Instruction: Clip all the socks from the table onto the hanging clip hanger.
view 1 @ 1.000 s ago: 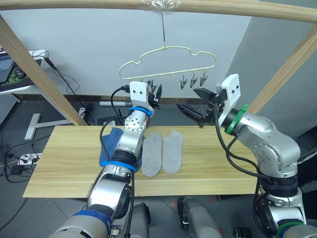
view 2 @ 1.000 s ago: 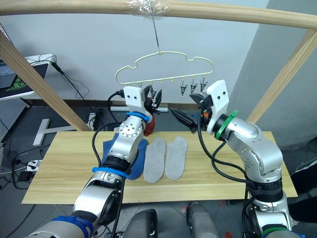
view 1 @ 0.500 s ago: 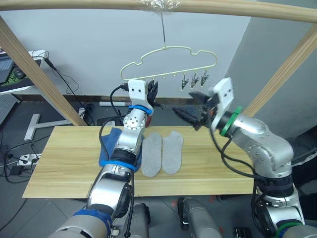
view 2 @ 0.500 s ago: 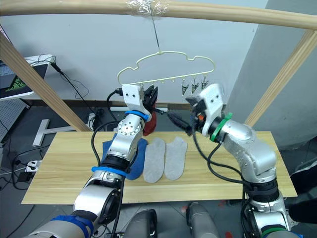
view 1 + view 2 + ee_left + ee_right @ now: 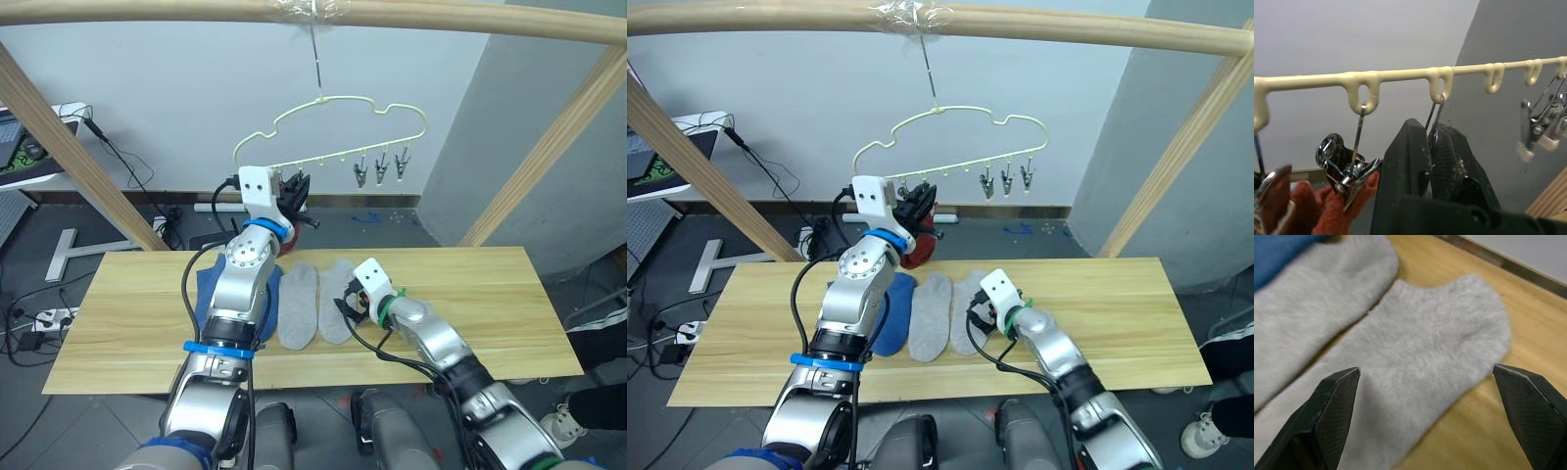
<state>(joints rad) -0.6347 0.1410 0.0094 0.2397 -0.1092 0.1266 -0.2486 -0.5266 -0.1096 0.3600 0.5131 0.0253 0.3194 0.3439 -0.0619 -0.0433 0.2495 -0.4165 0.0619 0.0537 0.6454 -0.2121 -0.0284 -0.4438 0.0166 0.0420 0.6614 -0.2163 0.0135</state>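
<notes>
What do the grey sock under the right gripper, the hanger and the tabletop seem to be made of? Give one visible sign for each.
Grey sock: soft knit fabric, matte; fine fuzzy ribbing shows in the right wrist view.
Hanger: probably coated wire or plastic, smooth pale yellow; thin, evenly rounded loops. Its clips look like shiny metal.
Tabletop: light wood or a wood-look surface; plank lines and grain streaks.
</notes>
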